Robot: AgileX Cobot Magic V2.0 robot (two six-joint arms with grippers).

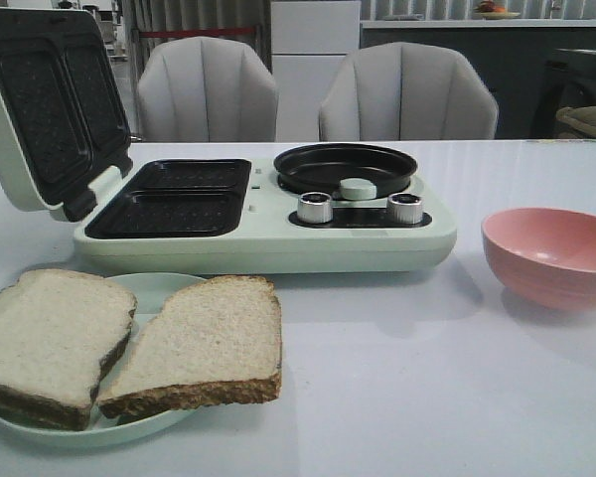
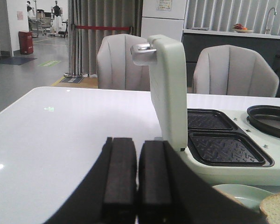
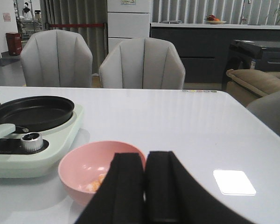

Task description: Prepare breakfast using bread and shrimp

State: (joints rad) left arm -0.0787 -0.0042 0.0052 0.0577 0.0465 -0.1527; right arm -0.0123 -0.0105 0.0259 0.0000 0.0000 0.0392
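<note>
From the front I see neither arm. My left gripper [image 2: 135, 179] and right gripper [image 3: 144, 186] both look clenched on nothing. The shrimp [image 3: 97, 183] is barely visible, orange bits low in the pink bowl [image 3: 77, 161], half hidden by my right fingers. The bread [image 1: 129, 343], two slices, overhangs its green plate [image 1: 154, 288] before the open breakfast maker [image 1: 268, 214]. Bare table [image 1: 427, 397] lies between plate and bowl.

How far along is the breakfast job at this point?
Barely begun. Done: only the sandwich maker stands open. In hand: nothing; left gripper and right gripper are shut and empty. Left: both bread slices sit on their plate, shrimp in the pink bowl.
</note>
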